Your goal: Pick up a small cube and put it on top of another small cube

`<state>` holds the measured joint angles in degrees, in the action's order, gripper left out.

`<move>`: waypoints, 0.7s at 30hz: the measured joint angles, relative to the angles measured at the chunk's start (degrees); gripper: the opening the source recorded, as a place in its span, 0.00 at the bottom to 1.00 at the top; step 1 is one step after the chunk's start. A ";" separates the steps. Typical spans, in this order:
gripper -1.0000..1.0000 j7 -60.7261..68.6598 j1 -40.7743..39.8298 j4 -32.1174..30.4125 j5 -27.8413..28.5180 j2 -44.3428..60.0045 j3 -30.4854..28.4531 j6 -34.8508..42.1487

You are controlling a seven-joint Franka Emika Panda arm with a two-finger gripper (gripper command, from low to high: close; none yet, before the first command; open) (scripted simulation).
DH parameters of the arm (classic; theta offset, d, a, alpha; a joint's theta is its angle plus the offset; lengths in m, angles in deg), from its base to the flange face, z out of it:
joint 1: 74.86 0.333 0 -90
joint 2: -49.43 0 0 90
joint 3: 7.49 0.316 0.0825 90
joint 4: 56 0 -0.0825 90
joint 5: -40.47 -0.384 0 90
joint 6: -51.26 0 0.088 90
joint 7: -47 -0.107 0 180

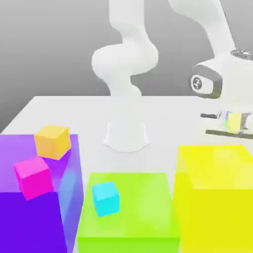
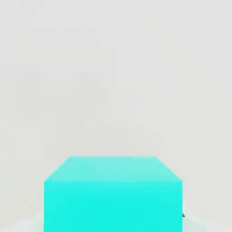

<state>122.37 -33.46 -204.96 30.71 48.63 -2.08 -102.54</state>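
Gripper (image 1: 231, 123) is clamped on the turquoise cube (image 2: 113, 206), beyond the yellow block (image 1: 215, 168); lift straight, above block height, before traversing.

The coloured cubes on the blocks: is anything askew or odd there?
Yes, mildly: the small magenta cube sits twisted at the front edge of the large purple block, seemingly overhanging it. No damage is visible.

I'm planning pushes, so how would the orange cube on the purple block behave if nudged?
The orange cube looks rigid, so it should keep its shape. Its flat faces suggest sliding rather than rolling, though a hard push might tip it.
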 joint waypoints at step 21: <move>0.00 7.68 -43.07 31.89 9.90 -0.95 -22.22 38.15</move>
<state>130.06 -76.52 -173.08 40.61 47.68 -24.31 -64.38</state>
